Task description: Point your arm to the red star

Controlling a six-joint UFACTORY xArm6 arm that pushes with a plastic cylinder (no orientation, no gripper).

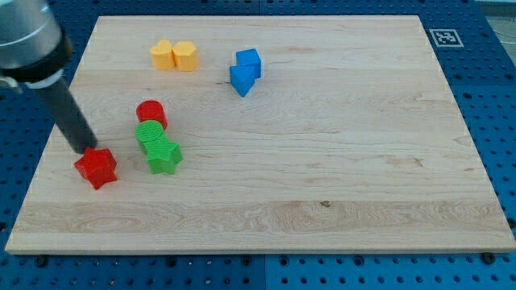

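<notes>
Red star-shaped block [97, 167] near the view's left edge of the pale wooden board [322, 161], toward the bottom-left corner, lying flat with its blunt points spread. Dark rod's lower end, my tip [85, 150], right at the star's upper-left side, touching or just shy of it; cannot tell which. Pointing step seemingly at its close; at most a small nudge to settle against the star, no push wanted. No jaws on this rig, only the rod. Just to the view's right, a green star block [164, 156], green cylinder [149, 134] and red cylinder [151, 113] stacked in a line. Farther up, two yellow blocks [174, 55] and two blue blocks [245, 71].
</notes>
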